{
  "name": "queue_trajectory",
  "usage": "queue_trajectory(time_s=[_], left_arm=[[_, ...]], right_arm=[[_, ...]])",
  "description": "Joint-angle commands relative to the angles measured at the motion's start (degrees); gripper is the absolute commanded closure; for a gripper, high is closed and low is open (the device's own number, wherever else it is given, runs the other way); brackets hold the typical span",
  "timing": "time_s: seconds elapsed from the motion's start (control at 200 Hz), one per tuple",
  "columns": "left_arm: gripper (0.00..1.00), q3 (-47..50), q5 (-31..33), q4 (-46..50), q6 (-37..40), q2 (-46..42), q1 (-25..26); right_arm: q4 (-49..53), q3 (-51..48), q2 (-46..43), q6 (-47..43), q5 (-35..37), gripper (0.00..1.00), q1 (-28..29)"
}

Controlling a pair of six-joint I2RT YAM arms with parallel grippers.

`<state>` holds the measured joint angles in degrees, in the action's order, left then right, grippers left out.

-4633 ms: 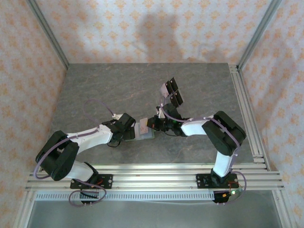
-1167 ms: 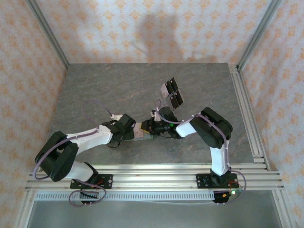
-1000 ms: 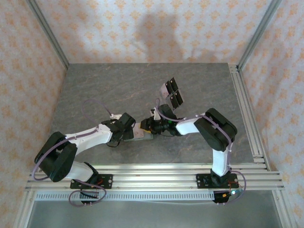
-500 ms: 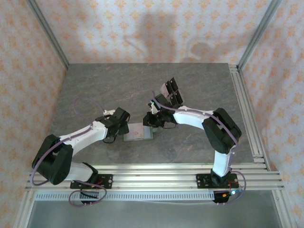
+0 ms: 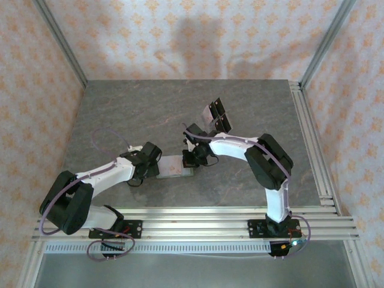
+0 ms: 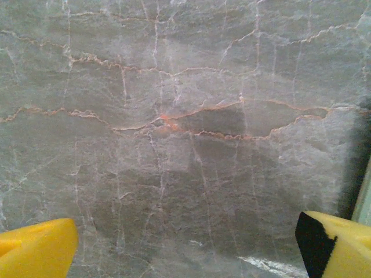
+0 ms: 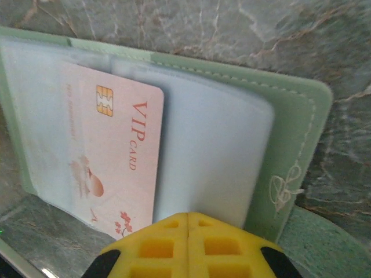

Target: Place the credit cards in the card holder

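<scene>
Card holder (image 5: pixel 176 166) spread open on worktop (image 5: pixel 120 114) from above, midway between two arms; dark credit cards (image 5: pixel 217 117) farther back. Left wrist: left jaws released wide over bare worktop. Right wrist: right jaws clenched on nothing above pink card (image 7: pixel 113 150) in sleeve. One card apparently stowed; next, working the pink one further in.

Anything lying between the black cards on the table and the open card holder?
No object lies between the black cards and the card holder; just the right gripper, shut, over the holder's edge.
</scene>
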<state>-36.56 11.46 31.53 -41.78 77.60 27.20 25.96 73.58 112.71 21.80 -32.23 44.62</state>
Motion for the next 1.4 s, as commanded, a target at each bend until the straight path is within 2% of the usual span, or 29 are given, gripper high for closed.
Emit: queue_trajectory(time_s=[0.0, 1.051, 1.391], left_arm=[[0.02, 0.7, 1.0, 0.0, -0.7, -0.5, -0.6], [0.02, 1.9, -1.1, -2.4, -1.2, 1.1, -0.4], [0.01, 2.6, 3.5, 0.3, -4.8, -1.9, -0.4]], right_arm=[[2.1, 2.6, 1.2, -0.9, 1.6, 0.95, 0.6], [3.8, 14.2, 8.1, 0.1, -0.6, 0.95, 3.5], [9.7, 13.4, 3.0, -3.0, 8.3, 0.95, 3.0]])
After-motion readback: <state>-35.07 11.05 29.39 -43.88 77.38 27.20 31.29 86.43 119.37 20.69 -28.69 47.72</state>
